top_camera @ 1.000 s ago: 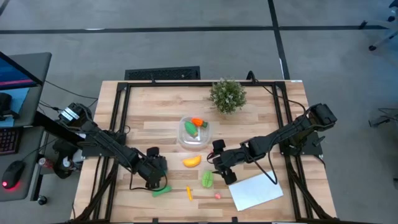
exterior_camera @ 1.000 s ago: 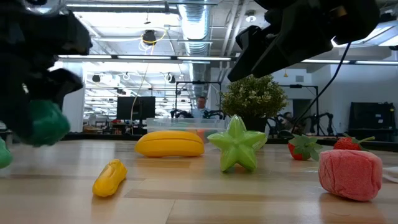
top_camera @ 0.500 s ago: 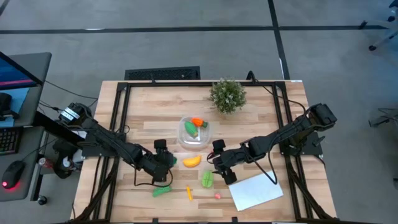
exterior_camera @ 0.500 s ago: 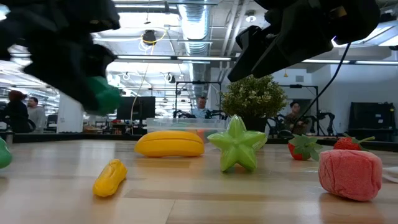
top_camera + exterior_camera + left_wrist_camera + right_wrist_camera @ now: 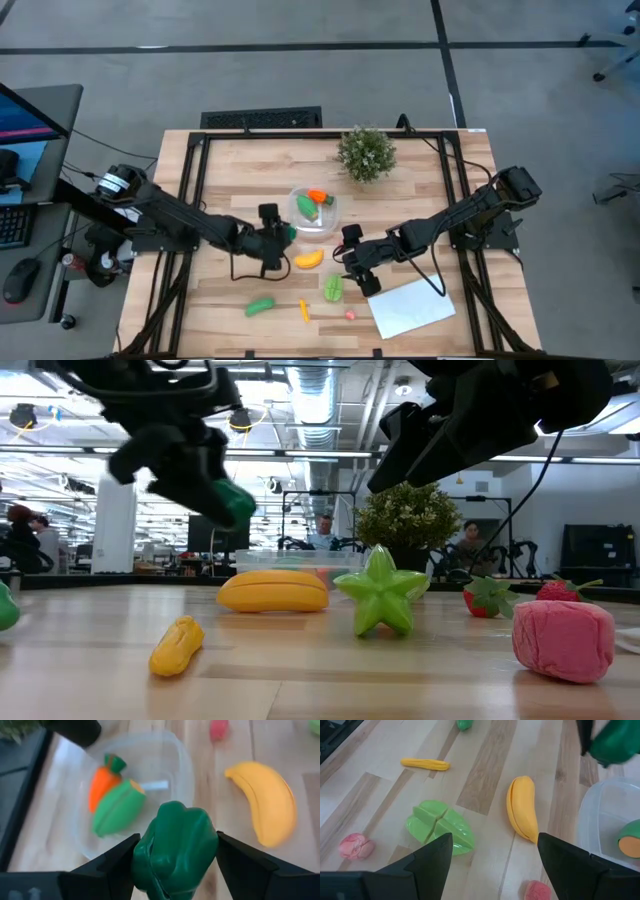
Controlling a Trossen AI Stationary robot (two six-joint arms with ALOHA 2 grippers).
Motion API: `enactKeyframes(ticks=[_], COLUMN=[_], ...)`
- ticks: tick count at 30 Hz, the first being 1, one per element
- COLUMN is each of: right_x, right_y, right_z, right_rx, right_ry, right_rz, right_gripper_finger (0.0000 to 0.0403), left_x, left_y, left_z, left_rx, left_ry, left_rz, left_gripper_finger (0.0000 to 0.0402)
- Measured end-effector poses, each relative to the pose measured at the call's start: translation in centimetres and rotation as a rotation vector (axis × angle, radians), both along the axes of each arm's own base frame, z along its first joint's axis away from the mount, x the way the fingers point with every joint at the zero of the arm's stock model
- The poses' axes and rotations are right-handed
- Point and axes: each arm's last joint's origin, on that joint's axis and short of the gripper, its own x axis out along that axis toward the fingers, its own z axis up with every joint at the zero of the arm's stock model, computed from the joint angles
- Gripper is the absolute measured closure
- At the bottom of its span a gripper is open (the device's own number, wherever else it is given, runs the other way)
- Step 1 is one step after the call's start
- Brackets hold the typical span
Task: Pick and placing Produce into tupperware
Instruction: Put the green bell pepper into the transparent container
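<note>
Table (image 5: 420, 160) | left claw (image 5: 281, 235) carried green piece (image 5: 175, 847) to tupperware (image 5: 312, 213)

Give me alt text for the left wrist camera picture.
The left gripper holds a dark green toy vegetable just short of the clear tupperware, which already contains an orange carrot and a green piece. A yellow banana lies on the wooden table beside it.

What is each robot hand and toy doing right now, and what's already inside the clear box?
left hand: shut on the dark green pepper, lifted near the box
right hand: open, empty, above the table
clear box: no lid, holds a carrot and a green piece
banana: lying on the table
star fruit: on the table
</note>
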Motion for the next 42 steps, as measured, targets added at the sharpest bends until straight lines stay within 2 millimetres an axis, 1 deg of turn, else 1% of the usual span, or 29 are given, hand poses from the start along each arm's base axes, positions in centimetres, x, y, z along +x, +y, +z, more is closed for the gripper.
enactKeyframes(ticks=[6, 10, 19, 22, 28, 33, 37, 42], right_x=[0.0, 0.0, 0.0, 0.0, 0.0, 0.0, 0.0, 0.0], right_y=[0.0, 0.0, 0.0, 0.0, 0.0, 0.0, 0.0, 0.0], right_z=[0.0, 0.0, 0.0, 0.0, 0.0, 0.0, 0.0, 0.0], right_rx=[0.0, 0.0, 0.0, -0.001, -0.002, -0.002, -0.002, -0.002], right_ry=[0.0, 0.0, 0.001, 0.003, 0.005, 0.005, 0.005, 0.005], right_rz=[0.0, 0.0, 0.0, 0.0, 0.0, 0.0, 0.0, 0.0], right_gripper_finger=[0.0116, 0.0116, 0.0116, 0.0116, 0.0116, 0.0116, 0.0116, 0.0116], left_x=[1.3, 1.9, 2.4, 2.4, 2.3, 2.2, 2.1, 2.1], left_y=[2.0, 3.7, 8.0, 9.1, 10.8, 11.9, 12.4, 12.5], left_z=[0.6, 0.8, 0.8, 0.8, 0.8, 0.7, 0.7, 0.7], left_rx=[0.05, 0.039, -0.078, -0.124, -0.184, -0.249, -0.281, -0.306], left_ry=[-0.047, -0.052, -0.056, -0.058, -0.065, -0.072, -0.077, -0.079], left_rz=[-0.042, -0.054, -0.037, -0.038, -0.033, -0.054, -0.065, -0.081], left_gripper_finger=[0.0164, 0.0164, 0.0164, 0.0164, 0.0164, 0.0164, 0.0164, 0.0164])
